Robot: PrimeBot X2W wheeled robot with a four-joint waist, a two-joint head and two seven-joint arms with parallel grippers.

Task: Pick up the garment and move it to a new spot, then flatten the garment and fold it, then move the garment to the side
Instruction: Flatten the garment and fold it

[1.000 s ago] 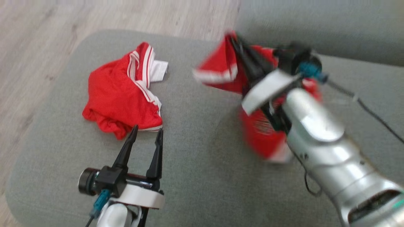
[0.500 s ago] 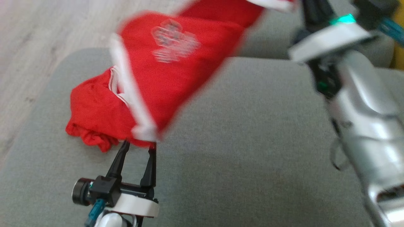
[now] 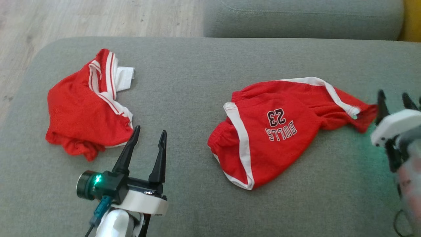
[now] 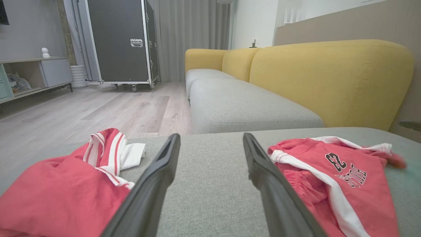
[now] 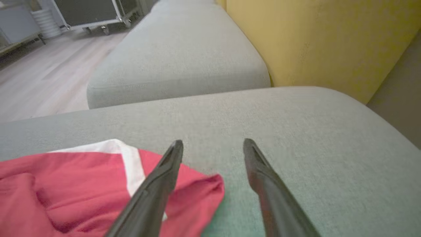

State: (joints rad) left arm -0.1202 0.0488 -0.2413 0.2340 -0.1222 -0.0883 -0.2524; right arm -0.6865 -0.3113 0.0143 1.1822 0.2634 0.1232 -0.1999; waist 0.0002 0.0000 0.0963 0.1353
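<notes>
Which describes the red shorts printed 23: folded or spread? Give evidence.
Spread, not folded: the shorts lie rumpled on the cushion, print showing, a leg stretched toward the right gripper.

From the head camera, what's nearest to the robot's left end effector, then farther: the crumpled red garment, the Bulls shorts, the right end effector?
1. The crumpled red garment, just left of the left end effector, by its fingertips.
2. The Bulls shorts, mid-cushion, off to its right.
3. The right end effector, at the far right edge, beyond the shorts.
</notes>
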